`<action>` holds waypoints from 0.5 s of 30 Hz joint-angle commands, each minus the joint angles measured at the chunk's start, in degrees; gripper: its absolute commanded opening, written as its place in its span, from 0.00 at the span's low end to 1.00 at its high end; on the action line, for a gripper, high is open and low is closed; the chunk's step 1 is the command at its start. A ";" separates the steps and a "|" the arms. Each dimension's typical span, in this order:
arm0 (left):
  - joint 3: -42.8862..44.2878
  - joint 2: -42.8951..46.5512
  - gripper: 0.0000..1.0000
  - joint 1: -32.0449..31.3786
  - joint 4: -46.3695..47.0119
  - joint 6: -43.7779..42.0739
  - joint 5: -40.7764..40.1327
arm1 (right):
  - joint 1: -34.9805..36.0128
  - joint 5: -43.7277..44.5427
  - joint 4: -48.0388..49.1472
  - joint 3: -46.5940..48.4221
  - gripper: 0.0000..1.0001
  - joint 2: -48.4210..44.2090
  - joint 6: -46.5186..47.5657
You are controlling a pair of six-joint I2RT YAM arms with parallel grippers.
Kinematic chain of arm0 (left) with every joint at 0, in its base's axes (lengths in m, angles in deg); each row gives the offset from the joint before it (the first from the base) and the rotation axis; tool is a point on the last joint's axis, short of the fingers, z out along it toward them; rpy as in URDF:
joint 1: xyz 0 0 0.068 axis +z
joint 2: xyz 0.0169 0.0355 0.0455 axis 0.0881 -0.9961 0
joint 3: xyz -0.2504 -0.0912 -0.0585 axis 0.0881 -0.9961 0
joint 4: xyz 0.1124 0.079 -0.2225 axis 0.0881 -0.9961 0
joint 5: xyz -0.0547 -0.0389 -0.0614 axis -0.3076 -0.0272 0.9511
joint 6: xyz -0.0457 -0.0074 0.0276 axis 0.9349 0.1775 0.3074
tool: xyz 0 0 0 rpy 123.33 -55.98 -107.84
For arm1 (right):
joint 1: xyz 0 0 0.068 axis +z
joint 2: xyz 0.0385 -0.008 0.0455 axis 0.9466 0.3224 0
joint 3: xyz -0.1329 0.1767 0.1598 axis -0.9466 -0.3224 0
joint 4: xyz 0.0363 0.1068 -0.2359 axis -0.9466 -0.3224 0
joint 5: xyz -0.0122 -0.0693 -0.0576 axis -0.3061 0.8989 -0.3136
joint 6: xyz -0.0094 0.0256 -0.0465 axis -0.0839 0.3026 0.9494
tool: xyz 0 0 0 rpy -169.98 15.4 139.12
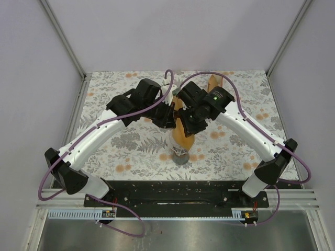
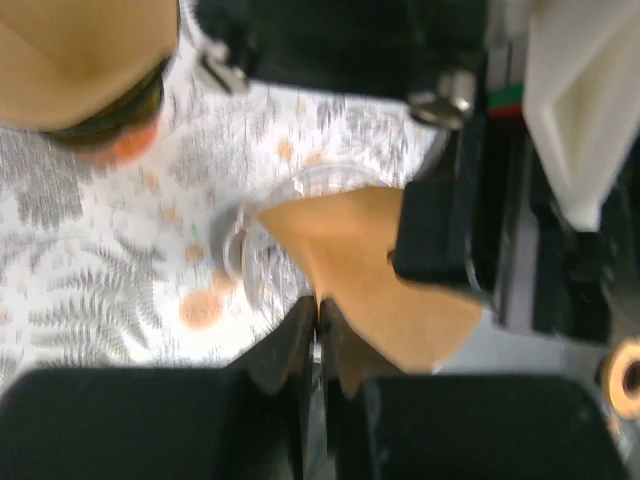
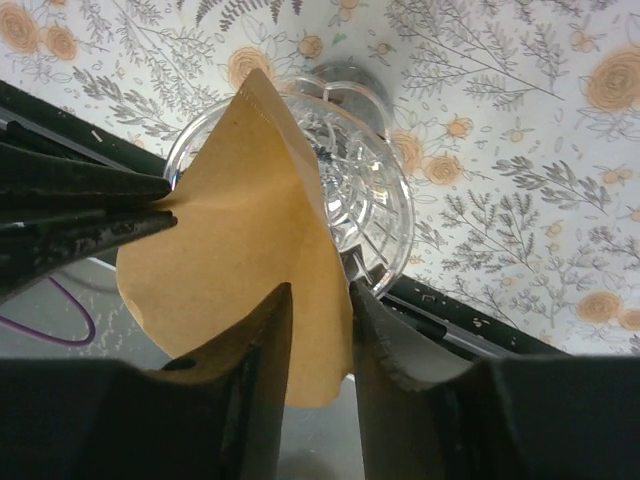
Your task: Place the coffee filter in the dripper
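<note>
A brown paper coffee filter (image 1: pixel 183 135) hangs point-down over the clear glass dripper (image 1: pixel 181 155) at the table's front middle, its tip at the dripper's mouth. My left gripper (image 1: pixel 170 119) is shut on the filter's left edge; in the left wrist view its jaws (image 2: pixel 320 325) pinch the filter (image 2: pixel 350 250) above the dripper (image 2: pixel 255 260). My right gripper (image 1: pixel 189 125) is at the filter's other side. In the right wrist view its jaws (image 3: pixel 320 300) stand apart with the filter (image 3: pixel 230 230) passing between them, just above the dripper (image 3: pixel 370 180).
A second brown filter stack (image 1: pixel 213 82) stands at the back of the floral table and shows at the upper left of the left wrist view (image 2: pixel 90 70). The black base rail (image 1: pixel 178 191) runs along the near edge, close in front of the dripper.
</note>
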 commanded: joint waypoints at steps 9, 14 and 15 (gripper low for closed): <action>-1.18 0.21 0.00 -0.02 1.57 -0.85 -2.16 | -0.35 7.88 -12.73 10.97 0.58 -1.58 0.98; -1.88 0.03 0.00 -0.10 1.83 -0.58 -2.07 | -0.27 8.87 -10.72 11.33 0.56 -3.16 0.36; -2.15 0.03 0.00 -0.02 1.83 -0.58 -2.07 | -0.26 7.12 -8.88 10.55 0.52 -4.12 0.71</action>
